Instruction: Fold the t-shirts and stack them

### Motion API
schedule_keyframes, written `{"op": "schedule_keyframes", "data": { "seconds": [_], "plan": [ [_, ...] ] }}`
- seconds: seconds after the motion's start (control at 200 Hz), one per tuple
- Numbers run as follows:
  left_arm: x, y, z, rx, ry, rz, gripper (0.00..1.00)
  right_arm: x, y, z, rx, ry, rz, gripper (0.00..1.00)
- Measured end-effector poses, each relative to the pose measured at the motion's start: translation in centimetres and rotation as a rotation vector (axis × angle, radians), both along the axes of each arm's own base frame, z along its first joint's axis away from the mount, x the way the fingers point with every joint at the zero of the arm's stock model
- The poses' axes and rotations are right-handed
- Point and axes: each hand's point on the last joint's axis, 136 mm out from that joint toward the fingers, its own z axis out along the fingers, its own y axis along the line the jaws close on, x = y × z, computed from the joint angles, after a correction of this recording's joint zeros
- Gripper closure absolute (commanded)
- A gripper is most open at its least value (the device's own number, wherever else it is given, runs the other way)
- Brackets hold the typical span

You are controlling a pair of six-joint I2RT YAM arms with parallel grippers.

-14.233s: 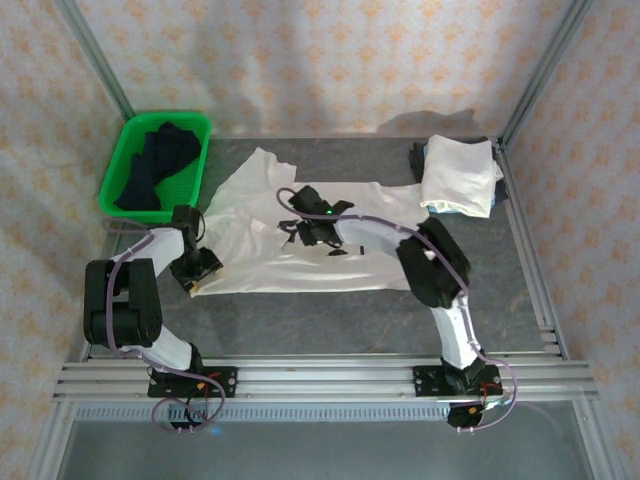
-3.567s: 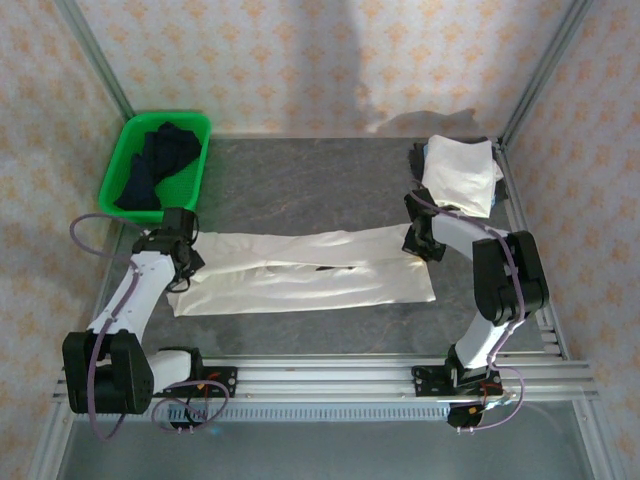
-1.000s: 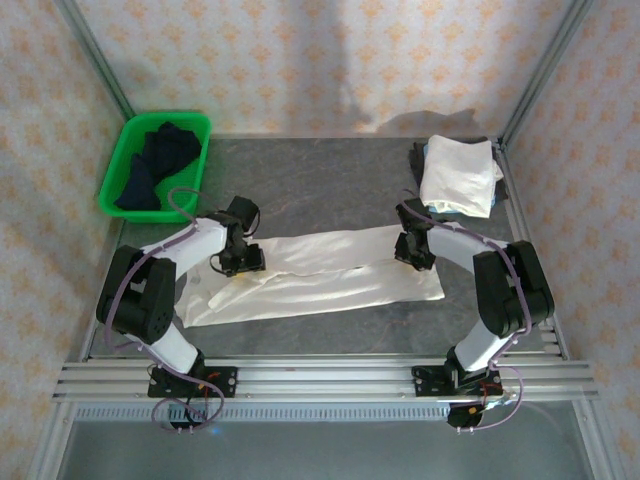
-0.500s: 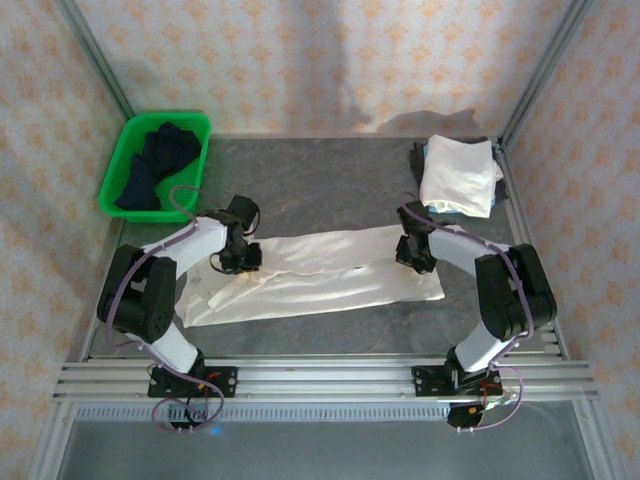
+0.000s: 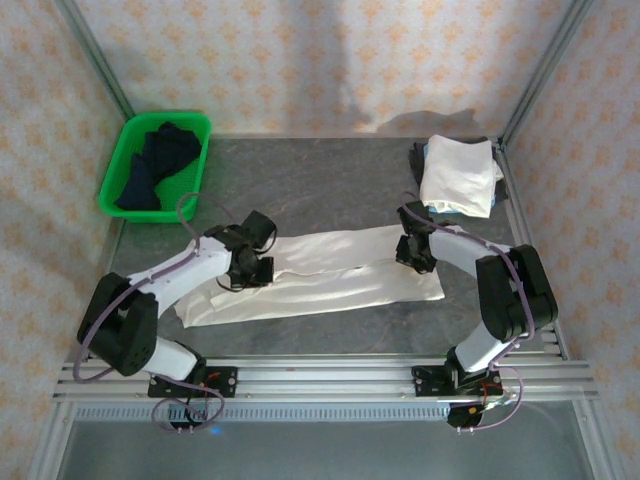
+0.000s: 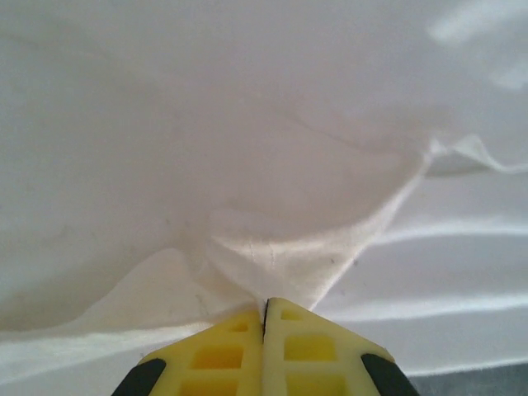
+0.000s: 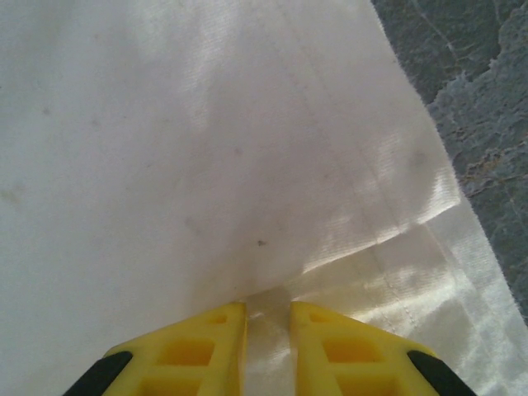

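My left end effector (image 6: 264, 312) pinches the lengthwise-folded t-shirt (image 5: 330, 282); right end effector (image 7: 268, 312) narrow, resting open on it. Cross-fold and stacking on the pile (image 5: 458, 175) beyond the right end effector remain.

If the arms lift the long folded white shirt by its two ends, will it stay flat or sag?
Probably floppy: the folded shirt wrinkles and tents toward the left gripper pinching it. Its middle would likely sag, being a long thin strip. It seems light: the left gripper raises a layer by one small edge.
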Motion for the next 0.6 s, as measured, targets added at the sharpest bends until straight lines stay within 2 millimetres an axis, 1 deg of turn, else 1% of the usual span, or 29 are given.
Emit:
{"op": "schedule_keyframes", "data": {
  "seconds": [0.09, 0.14, 0.17, 0.23, 0.265, 0.335, 0.4, 0.485, 0.601],
  "plan": [
    [-1.4, -0.6, 0.4, 0.003, -0.018, 0.016, 1.00, 0.0, 0.0, 0.0, 0.000, 0.000, 0.000, 0.79],
    [-2.3, -0.9, 0.5, 0.007, -0.027, 0.016, 0.96, 0.0, 0.0, 0.0, -0.001, 0.000, 0.001, 0.79],
    [-2.8, -1.0, 0.6, 0.011, -0.032, 0.014, 0.91, -0.1, 0.0, 0.0, -0.002, 0.001, 0.003, 0.79],
    [-3.7, -1.4, 0.8, 0.012, -0.043, 0.011, 0.89, -0.2, 0.0, 0.1, -0.003, 0.004, 0.004, 0.79],
    [-4.2, -1.8, 0.9, 0.007, -0.051, 0.002, 0.84, -0.2, -0.1, 0.2, -0.003, 0.004, 0.005, 0.79],
    [-5.1, -2.4, 0.7, -0.007, -0.053, -0.003, 0.65, -0.2, -0.1, 0.6, -0.002, 0.000, 0.008, 0.79],
    [-6.0, -2.9, 0.2, -0.016, -0.040, -0.016, 0.61, -0.1, 0.0, 1.2, 0.003, -0.013, 0.012, 0.78],
    [-6.4, -3.1, -0.2, -0.016, -0.025, -0.016, 0.54, 0.1, 0.2, 2.2, 0.017, -0.041, 0.014, 0.78],
    [-5.9, -2.7, 0.3, 0.009, -0.038, -0.012, 0.48, 0.6, 0.5, 3.5, 0.036, -0.076, 0.016, 0.78]
  ]
}}
